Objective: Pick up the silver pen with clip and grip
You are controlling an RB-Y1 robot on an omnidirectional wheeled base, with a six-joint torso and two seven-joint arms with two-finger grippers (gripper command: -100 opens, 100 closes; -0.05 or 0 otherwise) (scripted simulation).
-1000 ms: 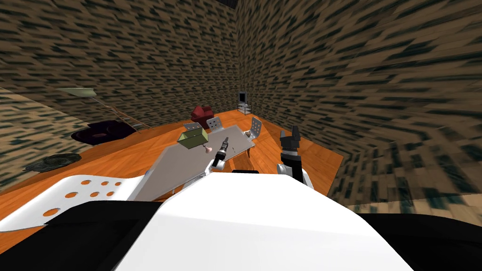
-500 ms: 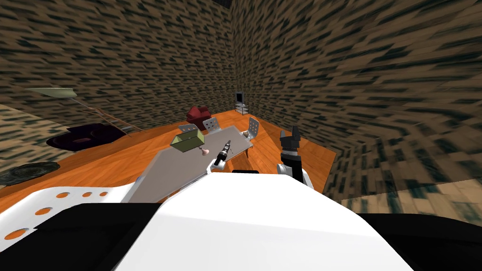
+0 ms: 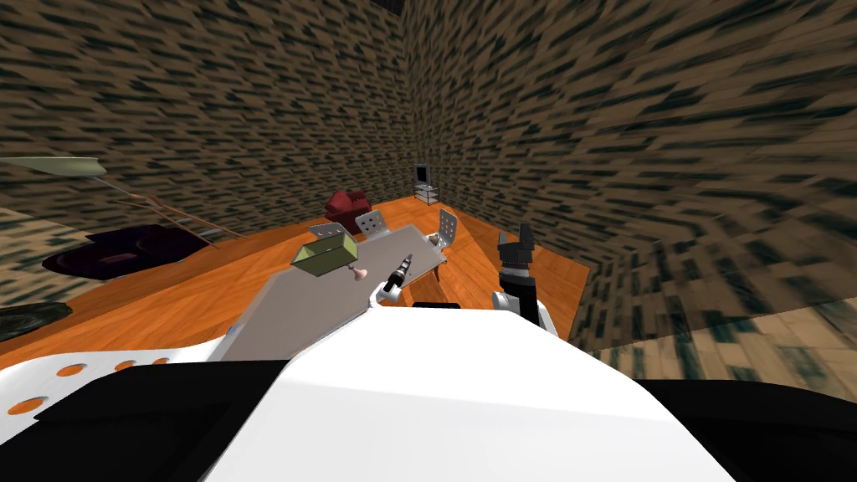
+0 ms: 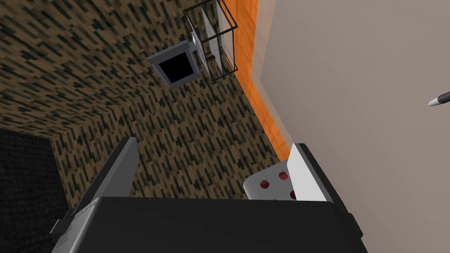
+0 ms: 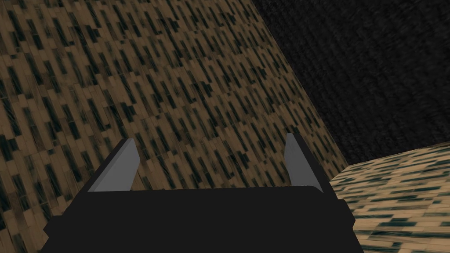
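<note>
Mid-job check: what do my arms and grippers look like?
The left gripper and right gripper each have a dark box body with two thin, light grey, blade-like fingers, tips slanted. In the head view the right forearm is dark with a white-grey joint; the left forearm is white with a dark wrist.

No text, label, brand, number or sign can be read on anything here.
</note>
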